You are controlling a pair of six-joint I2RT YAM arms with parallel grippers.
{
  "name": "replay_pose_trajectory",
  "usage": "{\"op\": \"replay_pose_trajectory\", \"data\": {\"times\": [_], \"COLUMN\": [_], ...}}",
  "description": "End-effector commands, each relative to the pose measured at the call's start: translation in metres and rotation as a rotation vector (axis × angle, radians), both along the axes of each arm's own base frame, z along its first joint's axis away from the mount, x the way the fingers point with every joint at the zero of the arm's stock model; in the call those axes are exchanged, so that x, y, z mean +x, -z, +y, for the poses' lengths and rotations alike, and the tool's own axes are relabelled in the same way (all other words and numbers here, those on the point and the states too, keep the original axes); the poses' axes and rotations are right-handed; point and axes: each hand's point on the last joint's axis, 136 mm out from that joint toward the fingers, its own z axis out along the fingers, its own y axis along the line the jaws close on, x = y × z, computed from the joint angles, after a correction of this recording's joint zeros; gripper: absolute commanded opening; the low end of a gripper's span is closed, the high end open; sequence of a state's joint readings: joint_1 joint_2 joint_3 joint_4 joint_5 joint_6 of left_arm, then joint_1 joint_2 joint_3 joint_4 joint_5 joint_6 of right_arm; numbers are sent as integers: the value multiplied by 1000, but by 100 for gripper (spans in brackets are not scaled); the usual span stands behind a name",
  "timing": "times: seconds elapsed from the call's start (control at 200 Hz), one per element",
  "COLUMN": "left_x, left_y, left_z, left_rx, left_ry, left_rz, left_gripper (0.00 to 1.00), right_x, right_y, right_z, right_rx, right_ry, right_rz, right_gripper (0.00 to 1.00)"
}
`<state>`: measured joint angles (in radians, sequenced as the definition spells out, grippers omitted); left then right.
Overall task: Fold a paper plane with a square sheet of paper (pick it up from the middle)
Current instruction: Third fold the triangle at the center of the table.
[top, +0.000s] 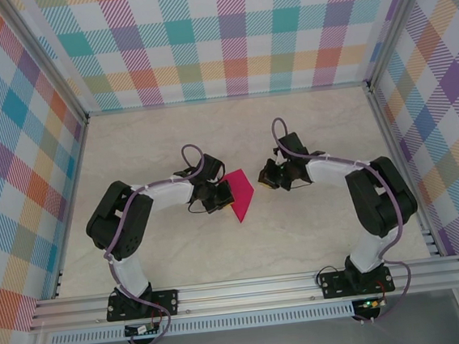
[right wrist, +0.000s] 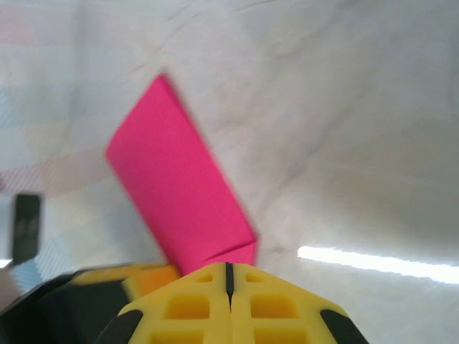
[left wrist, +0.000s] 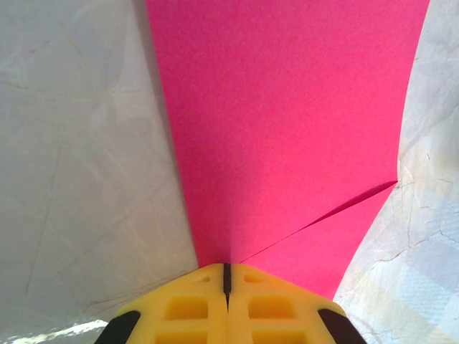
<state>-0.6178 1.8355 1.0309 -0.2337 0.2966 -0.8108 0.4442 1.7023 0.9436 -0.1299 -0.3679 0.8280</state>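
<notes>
The folded pink sheet of paper (top: 240, 195) lies in the middle of the counter (top: 169, 137), between the two arms. The left fingers (left wrist: 190, 304) are pressed together at one corner of it and seem to pinch that corner, with the sheet (left wrist: 287, 129) fanning out ahead and a loose flap edge running across it. The right fingers (right wrist: 193, 304) are also closed and hold nothing, just beside the sheet's near tip (right wrist: 179, 186). The paper is probably very light, limp and easily creased or torn. It is likely to slide on the smooth counter, so a hold near a folded edge is safer than one on the loose flap.
</notes>
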Motion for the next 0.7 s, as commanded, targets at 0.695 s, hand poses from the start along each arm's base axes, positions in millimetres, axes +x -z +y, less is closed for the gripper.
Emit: {"op": "replay_pose_trajectory", "data": {"times": [0.695], "left_x": [-27], "left_y": [40], "left_z": [26], "left_rx": [146], "left_ry": [-7], "left_rz": [95], "left_gripper": [2], "right_x": [-100], "right_y": [17], "right_z": [73], "right_rx": [171], "right_ry": [-360], "right_rz": [162], "right_gripper": [5]}}
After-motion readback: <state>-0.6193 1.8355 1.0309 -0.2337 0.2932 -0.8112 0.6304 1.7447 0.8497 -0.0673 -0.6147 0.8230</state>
